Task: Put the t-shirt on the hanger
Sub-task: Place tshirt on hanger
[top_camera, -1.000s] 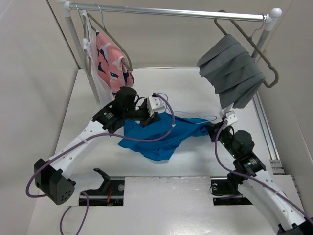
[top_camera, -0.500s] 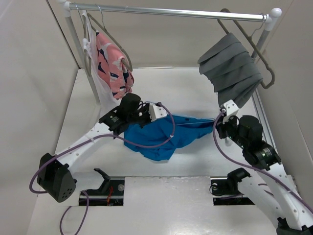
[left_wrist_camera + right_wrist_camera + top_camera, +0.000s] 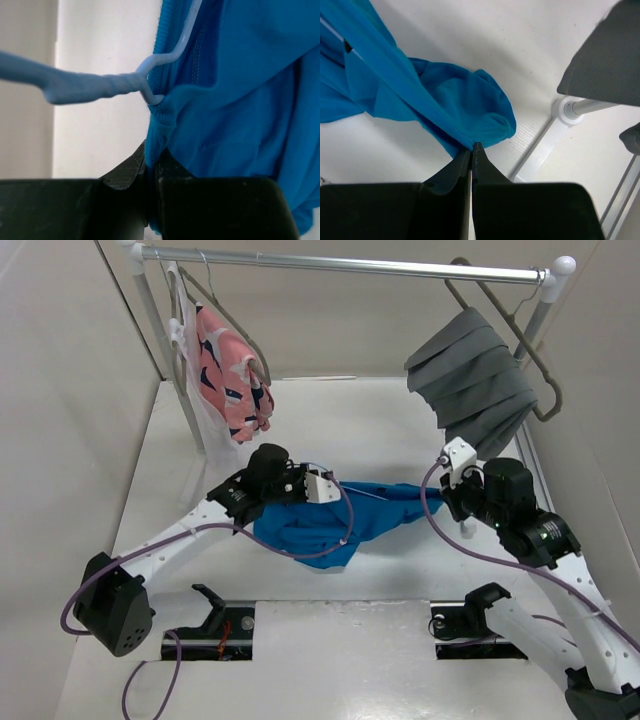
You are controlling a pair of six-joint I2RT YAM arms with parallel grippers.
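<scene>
The t-shirt point(image 3: 330, 522) spans the middle of the table point(image 3: 390, 425), the left gripper point(image 3: 150, 159) pinching its collar beside the hanger point(image 3: 100, 86) and the right gripper point(image 3: 471, 148) clamped on its right edge.

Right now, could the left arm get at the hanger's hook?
Probably not without letting go: the hanger has its neck just beyond the left gripper, nothing between, but the jaws are shut on the t-shirt collar.

Left arm point(image 3: 170, 540) and right arm point(image 3: 595, 625) show white links, black joints, purple cables point(image 3: 348, 512).
</scene>
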